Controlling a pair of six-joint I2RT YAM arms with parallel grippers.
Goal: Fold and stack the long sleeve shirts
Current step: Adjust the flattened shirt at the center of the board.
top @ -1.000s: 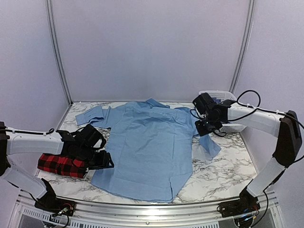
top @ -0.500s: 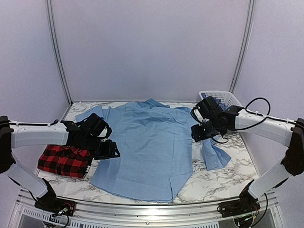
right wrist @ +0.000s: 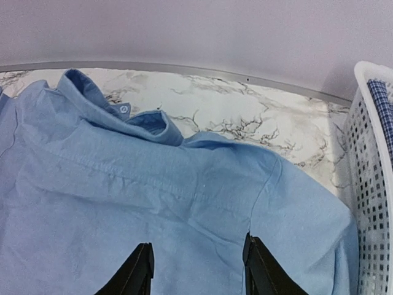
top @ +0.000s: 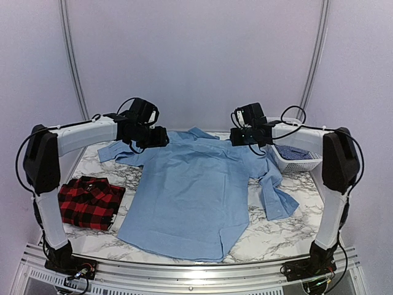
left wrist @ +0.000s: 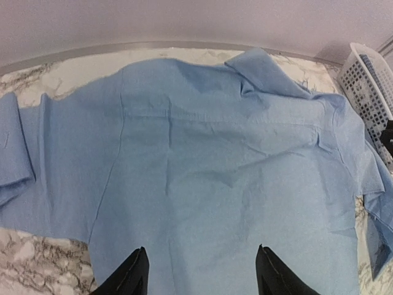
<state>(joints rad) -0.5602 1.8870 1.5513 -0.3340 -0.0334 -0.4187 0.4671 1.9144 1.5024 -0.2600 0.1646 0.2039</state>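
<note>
The light blue long sleeve shirt (top: 190, 190) lies spread back-up on the marble table, collar at the far edge. Its right sleeve (top: 273, 193) runs down the right side and its left sleeve (top: 116, 150) is bunched at the far left. The red-and-black plaid shirt (top: 91, 201) lies folded at the front left. My left gripper (top: 159, 137) hovers open over the left shoulder (left wrist: 147, 123), nothing between its fingers. My right gripper (top: 237, 136) hovers open over the right shoulder seam (right wrist: 264, 184), also empty.
A white plastic basket (top: 302, 161) with a blue checked cloth (top: 293, 151) inside stands at the back right, close to my right arm. The back wall rises just behind the collar (right wrist: 116, 110). Bare marble (top: 288, 230) shows at the front right.
Both arms swung from the table's sides to the far edge, over the blue shirt's shoulders. My right gripper let go of the right sleeve, which now lies flat. The left arm left the plaid shirt.
</note>
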